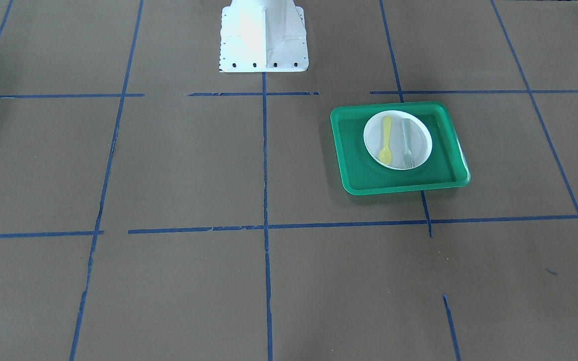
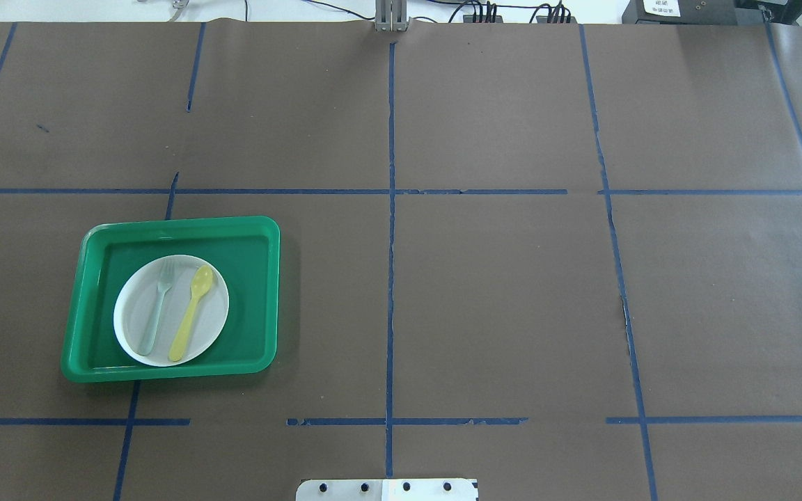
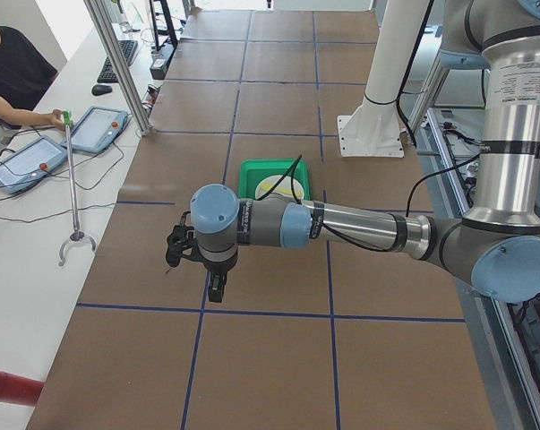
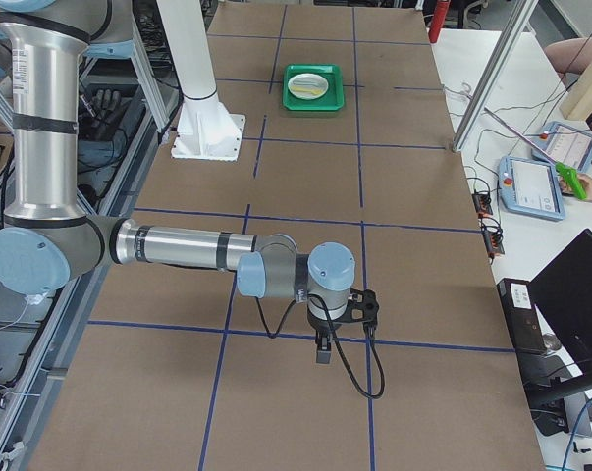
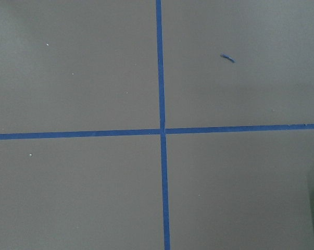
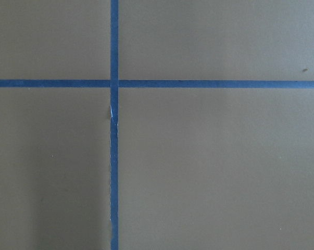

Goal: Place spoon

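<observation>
The pale-yellow spoon (image 1: 386,142) lies on the white plate (image 1: 397,131) beside a grey-green fork (image 1: 407,143), inside the green tray (image 1: 399,181). In the overhead view the spoon (image 2: 191,313) lies to the right of the fork (image 2: 157,306) on the plate (image 2: 211,316) in the tray (image 2: 251,278). My left gripper (image 3: 214,291) shows only in the exterior left view, above bare table and well short of the tray (image 3: 250,172). My right gripper (image 4: 322,353) shows only in the exterior right view, far from the tray (image 4: 313,102). I cannot tell whether either is open or shut.
Brown paper with a grid of blue tape lines (image 2: 390,278) covers the table. The white robot base (image 1: 264,40) stands at the table's middle edge. Both wrist views show paper and tape crossings (image 5: 162,130), and the left one also a sliver of the green tray. Operators, tablets and a pole stand along the far side (image 3: 72,134).
</observation>
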### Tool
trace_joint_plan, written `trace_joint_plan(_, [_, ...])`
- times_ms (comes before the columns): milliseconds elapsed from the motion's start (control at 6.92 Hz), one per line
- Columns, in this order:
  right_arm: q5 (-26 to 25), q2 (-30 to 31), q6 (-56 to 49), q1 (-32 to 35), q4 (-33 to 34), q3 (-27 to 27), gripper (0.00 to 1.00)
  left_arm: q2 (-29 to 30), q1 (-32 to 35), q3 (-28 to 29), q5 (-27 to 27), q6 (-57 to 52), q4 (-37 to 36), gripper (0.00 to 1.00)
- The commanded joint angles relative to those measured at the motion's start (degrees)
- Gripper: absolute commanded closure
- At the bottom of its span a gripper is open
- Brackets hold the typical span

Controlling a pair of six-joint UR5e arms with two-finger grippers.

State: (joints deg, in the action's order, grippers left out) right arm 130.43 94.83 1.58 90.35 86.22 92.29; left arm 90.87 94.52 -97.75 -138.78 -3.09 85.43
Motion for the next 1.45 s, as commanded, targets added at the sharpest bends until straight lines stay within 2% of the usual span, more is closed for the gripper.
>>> trace_joint_plan(0, [0.0, 0.0, 0.0, 0.0, 0.0, 0.0, 0.0, 0.2, -0.5, 2.2, 0.4, 0.1, -0.3, 0.0])
trace_joint_plan(289, [0.0, 0.0, 0.0, 0.0, 0.0, 0.0, 0.0, 2.0, -2.8, 3.9, 3.2, 4.2, -0.4, 0.0])
trace_joint_plan(578, [0.0, 0.0, -0.1, 0.0, 0.0, 0.0, 0.0, 1.2, -2.9, 3.4, 3.1, 5.1, 5.0, 0.0])
trace_joint_plan(723, [0.0, 0.0, 0.0, 0.0, 0.0, 0.0, 0.0, 1.5, -8.9, 1.1, 2.7, 9.6, 5.8, 0.0])
trace_joint_plan(867, [0.1, 0.0, 0.0, 0.0, 0.0, 0.0, 0.0, 2.9, -18.7, -3.3, 3.1, 17.9, 5.9, 0.0])
trace_joint_plan(1012, [0.0, 0.0, 0.0, 0.0, 0.0, 0.0, 0.0, 8.5, -22.7, -3.7, 2.9, 24.2, 5.9, 0.0])
trace_joint_plan(1301, [0.1, 0.0, 0.0, 0.0, 0.0, 0.0, 0.0, 12.5, -31.3, -4.9, 3.0, 26.9, 6.4, 0.0])
